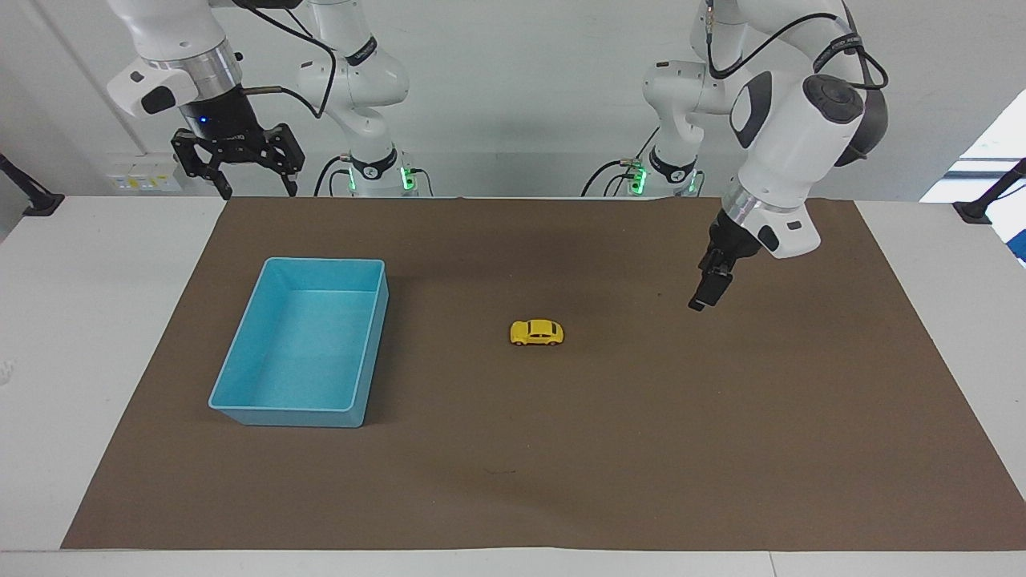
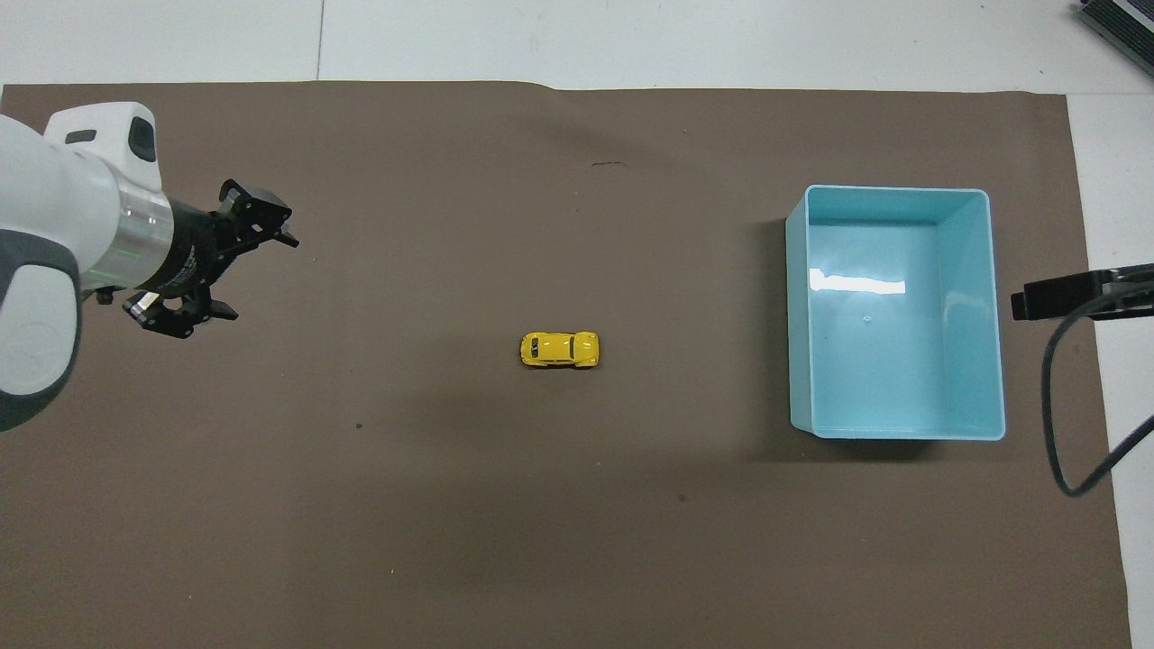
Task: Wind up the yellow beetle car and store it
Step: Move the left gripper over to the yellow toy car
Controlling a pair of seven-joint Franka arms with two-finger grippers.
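One yellow beetle car (image 1: 536, 332) lying crosswise.

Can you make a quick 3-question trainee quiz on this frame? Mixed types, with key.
1. True or false: the yellow beetle car lies inside the blue tray.
2. Which gripper is out over the brown mat on the car's side: (a) left gripper (b) right gripper?
3. Fill in: both grippers are ____, and neither holds anything.

Key:
1. False. The car stands on the mat, apart from the tray, which has nothing in it.
2. (a). It hangs over the mat toward the left arm's end, not touching the car. The right arm waits beside the tray, toward its own end.
3. open
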